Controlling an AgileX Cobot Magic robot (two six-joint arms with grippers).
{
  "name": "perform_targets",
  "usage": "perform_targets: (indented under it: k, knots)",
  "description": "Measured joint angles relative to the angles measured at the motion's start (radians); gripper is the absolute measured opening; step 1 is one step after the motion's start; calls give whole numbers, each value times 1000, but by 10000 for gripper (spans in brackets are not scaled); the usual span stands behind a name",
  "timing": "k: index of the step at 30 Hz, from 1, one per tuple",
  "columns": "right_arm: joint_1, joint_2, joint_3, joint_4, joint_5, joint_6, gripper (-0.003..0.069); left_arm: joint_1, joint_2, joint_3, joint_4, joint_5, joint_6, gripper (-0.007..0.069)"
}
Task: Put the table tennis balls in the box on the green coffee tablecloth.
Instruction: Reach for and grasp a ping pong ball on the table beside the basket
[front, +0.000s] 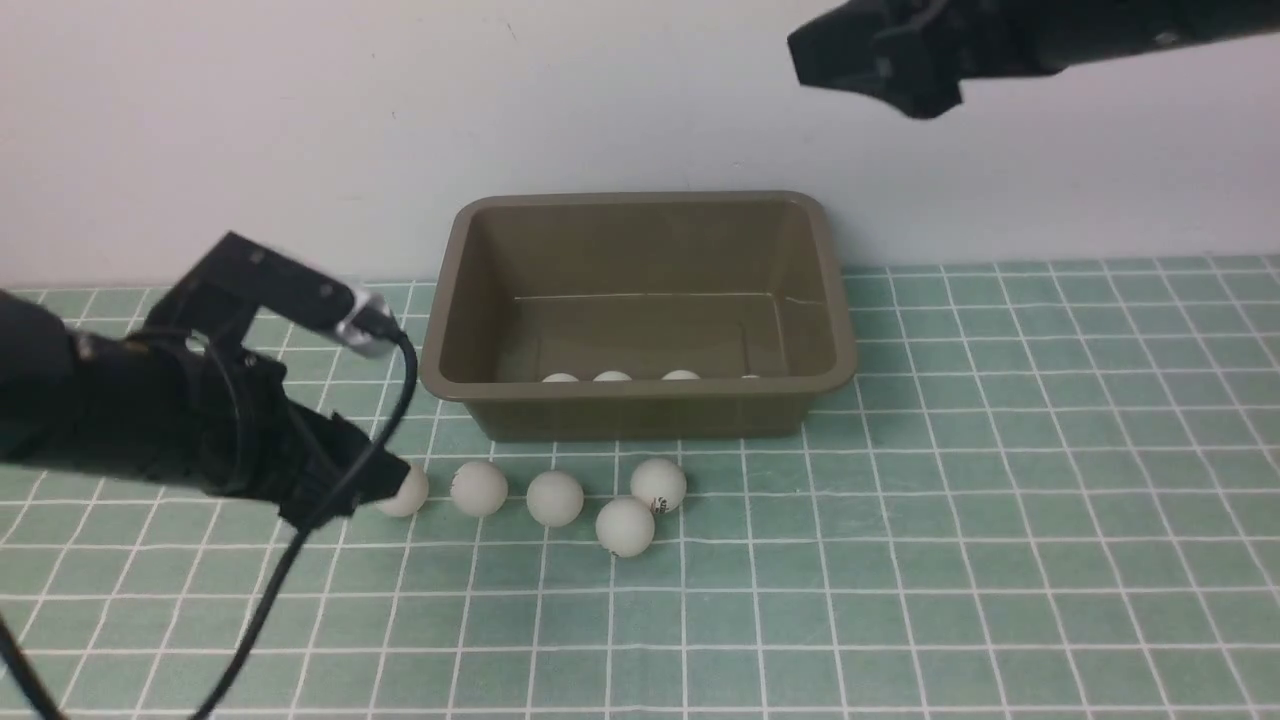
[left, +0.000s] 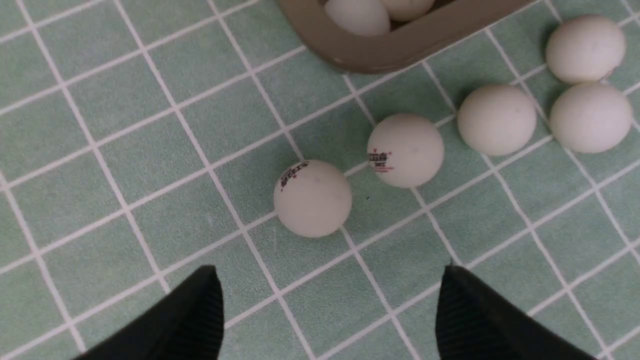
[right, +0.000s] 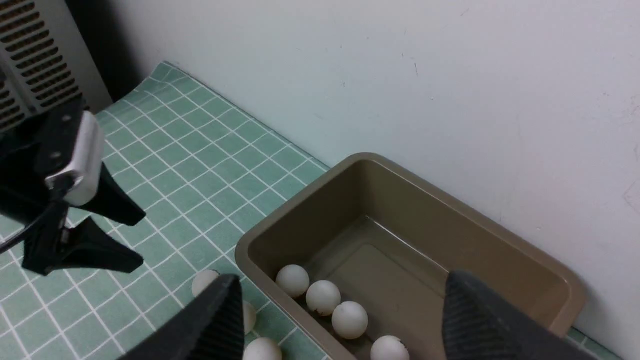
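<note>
The left end effector (left: 328, 272) stands wide open and holds nothing: in its wrist view we see its two black fingers (left: 195, 310) far apart with only bare cloth between them. It sits low, in front of the box (front: 640, 408) and off that box's left front corner, with a black cable (front: 300, 560) hanging from its arm. The right end effector (right: 344, 277) is also spread wide and empty. It hangs high above the box, toward its right end, and in the front view it shows against the white wall (front: 300, 120) behind the box. The box itself rests on the green coffee tablecloth (front: 1000, 500), its far long side close to the wall. Of the table tennis balls (front: 479, 488), we count four inside the box, lined up along its near wall, so that in the front view only their tops show over the rim. Five more lie on the cloth just in front of the box's near wall: three in a loose row running toward the box's left front corner, and two touching each other near the middle of that wall. The leftmost ball of the row lies just ahead of the left end effector's fingertips, clear of them in the wrist view. Two of the row's balls carry small dark printed marks.
</note>
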Motion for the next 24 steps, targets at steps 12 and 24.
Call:
perform_targets:
  k: [12,24]
  knots:
    - [0,-2,0,-4,100,39,484,15,279,-65,-179,8,241,513]
    - [0,-3,0,-8,131,61,484,15,392,-95,-295,-47,362,507]
